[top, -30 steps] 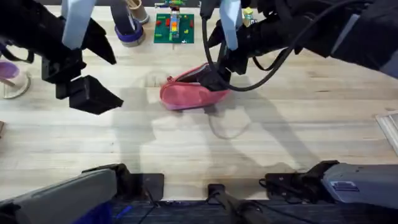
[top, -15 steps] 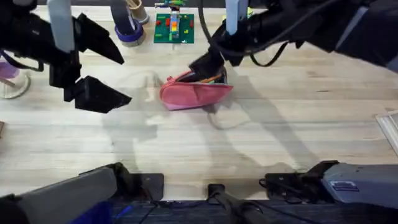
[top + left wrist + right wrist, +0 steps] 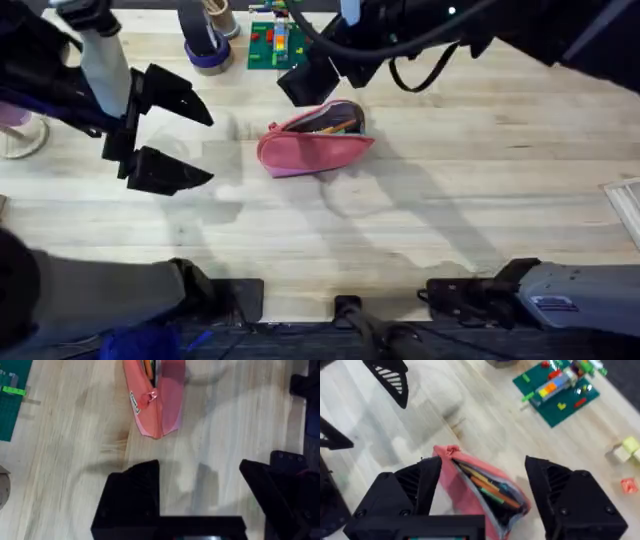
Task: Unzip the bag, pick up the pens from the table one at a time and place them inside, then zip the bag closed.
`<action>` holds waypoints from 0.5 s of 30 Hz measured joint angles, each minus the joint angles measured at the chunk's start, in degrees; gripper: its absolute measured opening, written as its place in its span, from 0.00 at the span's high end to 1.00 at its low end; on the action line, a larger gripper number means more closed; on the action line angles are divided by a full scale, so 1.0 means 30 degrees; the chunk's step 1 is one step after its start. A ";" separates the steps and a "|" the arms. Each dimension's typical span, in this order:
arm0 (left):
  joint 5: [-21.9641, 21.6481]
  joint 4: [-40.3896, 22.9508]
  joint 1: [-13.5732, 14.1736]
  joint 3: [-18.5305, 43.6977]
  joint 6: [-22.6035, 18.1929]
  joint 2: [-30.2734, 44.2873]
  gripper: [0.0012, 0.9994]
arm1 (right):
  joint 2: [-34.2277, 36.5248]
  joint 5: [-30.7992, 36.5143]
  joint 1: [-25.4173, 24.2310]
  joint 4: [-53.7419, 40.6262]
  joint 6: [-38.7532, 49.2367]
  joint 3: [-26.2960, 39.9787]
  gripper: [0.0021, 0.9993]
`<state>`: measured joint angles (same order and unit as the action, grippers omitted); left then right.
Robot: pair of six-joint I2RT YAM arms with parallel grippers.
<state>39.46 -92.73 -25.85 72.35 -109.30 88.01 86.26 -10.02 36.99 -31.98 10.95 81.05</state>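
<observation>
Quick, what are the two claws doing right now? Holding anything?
Left end effector: open, empty, off to the side of the bag.
Right end effector: open, empty, above the unzipped bag with pens inside.

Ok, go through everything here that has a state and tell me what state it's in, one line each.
bag: unzipped, lying on the table, mouth gaping.
pens: inside the bag, ends showing through the opening.
zipper pull: at the bag's end nearest the left gripper.
left gripper: open, empty, off to the bag's side.
right gripper: open, empty, above the bag's opening.
</observation>
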 joint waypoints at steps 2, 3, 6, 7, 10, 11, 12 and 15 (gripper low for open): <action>0.0368 0.0017 -0.0393 -0.0018 -0.0681 0.0682 0.01 | 0.0006 0.0114 0.0002 -0.0671 -0.0636 0.0101 0.00; 0.0572 0.0022 -0.0583 -0.0025 -0.1054 0.1038 0.01 | 0.0006 0.0158 -0.0006 -0.1033 -0.0934 0.0137 0.00; 0.1361 0.0163 -0.1317 -0.0033 -0.2435 0.2708 0.01 | 0.0006 0.0342 -0.0006 -0.3017 -0.2131 0.0274 0.00; 0.1488 0.0319 -0.1415 -0.0033 -0.2592 0.3015 0.01 | 0.0006 0.0335 -0.0006 -0.3399 -0.2352 0.0295 0.00; 0.1667 0.0747 -0.1607 -0.0033 -0.2869 0.3780 0.01 | 0.0006 0.0156 -0.0010 -0.4377 -0.3036 0.0331 0.00; 0.1725 0.0857 -0.1638 -0.0033 -0.2906 0.4006 0.01 | 0.0006 0.0016 -0.0006 -0.4620 -0.3180 0.0331 0.00; 0.1795 0.0940 -0.1652 -0.0033 -0.2906 0.4223 0.01 | 0.0006 -0.0117 -0.0006 -0.4810 -0.3298 0.0331 0.00; 0.1947 0.1185 -0.1652 -0.0033 -0.2906 0.4681 0.01 | -0.0001 -0.0312 -0.0006 -0.5000 -0.3587 0.0331 0.00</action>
<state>45.30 -89.17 -30.81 72.25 -118.02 102.06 86.26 -10.96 36.97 -46.98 0.19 82.04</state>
